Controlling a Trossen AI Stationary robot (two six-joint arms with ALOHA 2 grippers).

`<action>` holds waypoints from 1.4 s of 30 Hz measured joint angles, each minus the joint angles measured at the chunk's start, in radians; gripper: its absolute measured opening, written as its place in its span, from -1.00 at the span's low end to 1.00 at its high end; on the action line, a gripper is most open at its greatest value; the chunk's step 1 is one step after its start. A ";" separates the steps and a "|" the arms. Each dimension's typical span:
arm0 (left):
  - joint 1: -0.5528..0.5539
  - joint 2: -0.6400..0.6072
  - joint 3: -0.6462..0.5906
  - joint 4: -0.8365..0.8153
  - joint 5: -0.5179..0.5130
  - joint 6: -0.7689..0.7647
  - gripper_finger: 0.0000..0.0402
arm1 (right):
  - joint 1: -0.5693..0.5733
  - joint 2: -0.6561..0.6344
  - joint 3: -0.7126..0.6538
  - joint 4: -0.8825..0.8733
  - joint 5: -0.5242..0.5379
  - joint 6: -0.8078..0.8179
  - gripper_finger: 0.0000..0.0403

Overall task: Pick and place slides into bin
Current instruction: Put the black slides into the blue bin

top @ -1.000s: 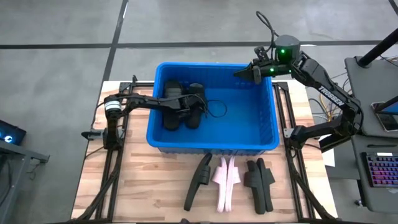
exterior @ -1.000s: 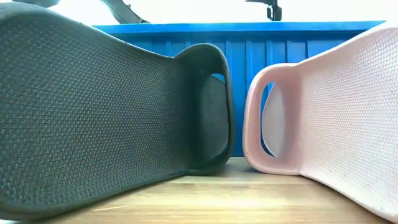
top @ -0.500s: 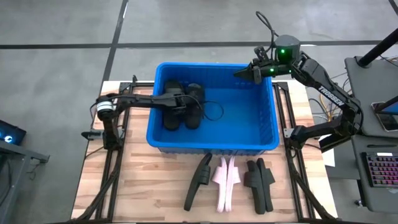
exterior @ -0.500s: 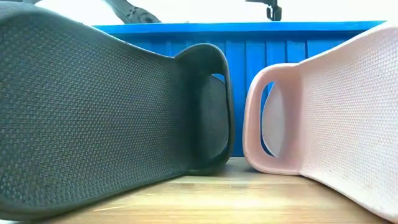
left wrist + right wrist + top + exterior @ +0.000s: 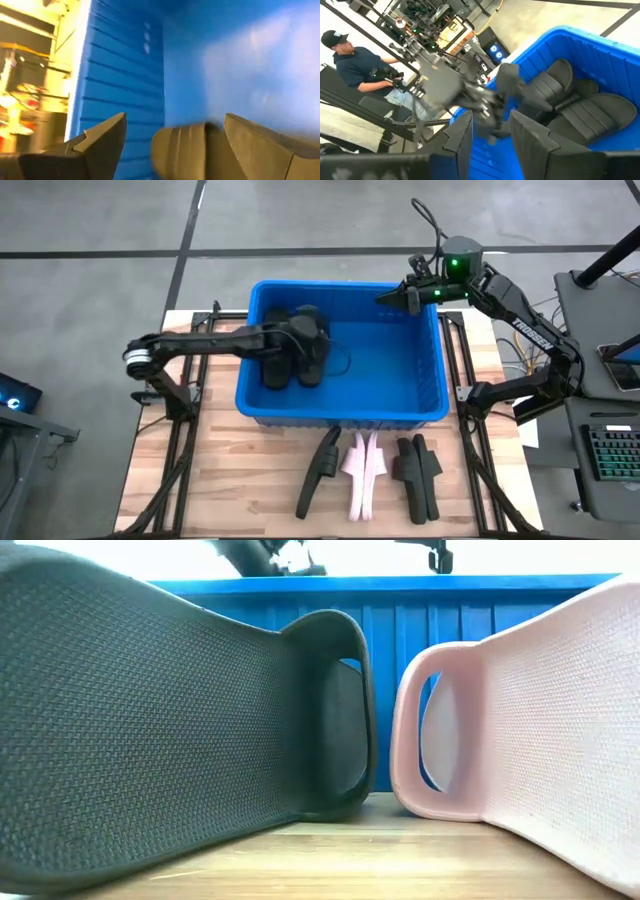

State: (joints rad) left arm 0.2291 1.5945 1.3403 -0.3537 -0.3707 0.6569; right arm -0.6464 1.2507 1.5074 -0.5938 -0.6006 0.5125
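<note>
The blue bin (image 5: pixel 400 380) stands mid-table. Two black slides (image 5: pixel 290 355) lie on its floor at the left. My left gripper (image 5: pixel 305 338) is open above them; in its wrist view (image 5: pixel 175 120) a slide's end (image 5: pixel 182 147) shows between the fingers. My right gripper (image 5: pixel 390 298) hovers only a little open over the bin's far right corner, and its wrist view (image 5: pixel 490 117) looks down at the slides (image 5: pixel 580 115). A black slide (image 5: pixel 320 468), pale pink slides (image 5: pixel 362 470) and more black slides (image 5: pixel 418 475) lie on the table near the bin. My left gripper's open fingers are up above a black slide in the bin, coming from above and the table's left. They do not touch it. The slide lies on the bin's floor.
In the low view a black slide (image 5: pixel 150 740) and a pink slide (image 5: pixel 530 740) fill the foreground before the bin's near wall (image 5: pixel 470 610). A person (image 5: pixel 357 70) stands beyond the table. A keyboard (image 5: pixel 612 455) sits off the right side.
My left arm's elbow has swung toward the table's left edge, and its gripper has risen over the black slides in the bin. The slides stay where they were.
</note>
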 joint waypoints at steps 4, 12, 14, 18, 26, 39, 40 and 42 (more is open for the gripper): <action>0.000 -0.091 0.006 0.002 0.137 -0.284 0.50 | 0.001 0.000 0.000 0.000 0.000 0.000 -0.39; -0.028 -0.278 -0.001 0.042 0.274 -0.688 0.26 | 0.010 0.000 0.000 0.004 0.000 -0.062 -0.42; -0.039 -0.311 -0.002 0.075 0.349 -0.747 0.15 | 0.012 0.000 0.000 0.006 0.000 -0.079 -0.41; -0.066 -0.347 -0.003 0.160 0.449 -0.816 -0.14 | 0.012 0.000 0.000 0.010 0.000 -0.120 -0.41; -0.135 -0.359 0.002 0.221 0.405 -0.809 -0.82 | 0.028 -0.018 0.000 0.065 0.001 -0.182 -0.43; -0.230 -0.402 -0.005 0.201 0.317 -0.807 -0.99 | 0.223 -0.166 0.000 0.052 0.121 -0.182 -0.44; -0.234 -0.404 -0.005 0.188 0.317 -0.807 -1.00 | 0.254 -0.182 0.000 0.052 0.167 -0.175 -0.44; -0.240 -0.405 -0.006 0.169 0.323 -0.801 -1.00 | 0.326 -0.212 0.000 0.052 0.269 -0.168 -0.44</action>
State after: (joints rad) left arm -0.0111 1.1891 1.3346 -0.1845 -0.0473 -0.1446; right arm -0.3204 1.0389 1.5070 -0.5418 -0.3319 0.3449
